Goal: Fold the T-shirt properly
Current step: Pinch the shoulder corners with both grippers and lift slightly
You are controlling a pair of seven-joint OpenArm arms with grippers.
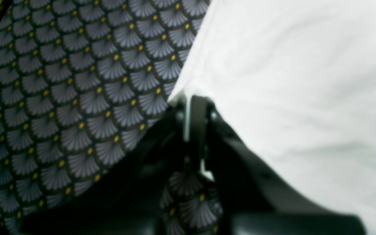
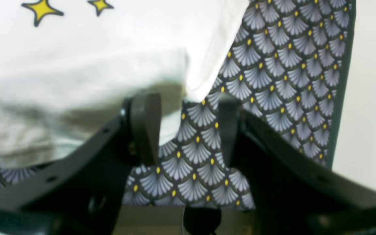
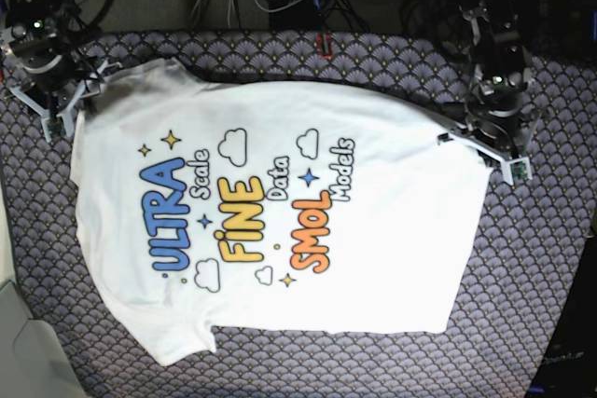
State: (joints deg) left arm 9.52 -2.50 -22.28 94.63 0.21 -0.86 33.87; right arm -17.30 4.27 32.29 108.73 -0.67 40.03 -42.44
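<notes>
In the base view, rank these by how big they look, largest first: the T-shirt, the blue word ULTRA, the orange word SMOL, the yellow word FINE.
1. T-shirt, by far the largest.
2. ULTRA, the longest word.
3. SMOL and FINE look about alike; too close to rank.

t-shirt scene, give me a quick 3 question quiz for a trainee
1. True or false: the T-shirt lies print side up on the patterned cloth.
2. Which gripper is clamped on the shirt's edge? A) left gripper B) right gripper C) neither
3. Fill in: in the right wrist view, the shapes printed on the shirt are yellow ____.

Key: 1 true; 2 A, its jaws pinch white fabric while the right gripper's stand apart; 3 stars.
</notes>
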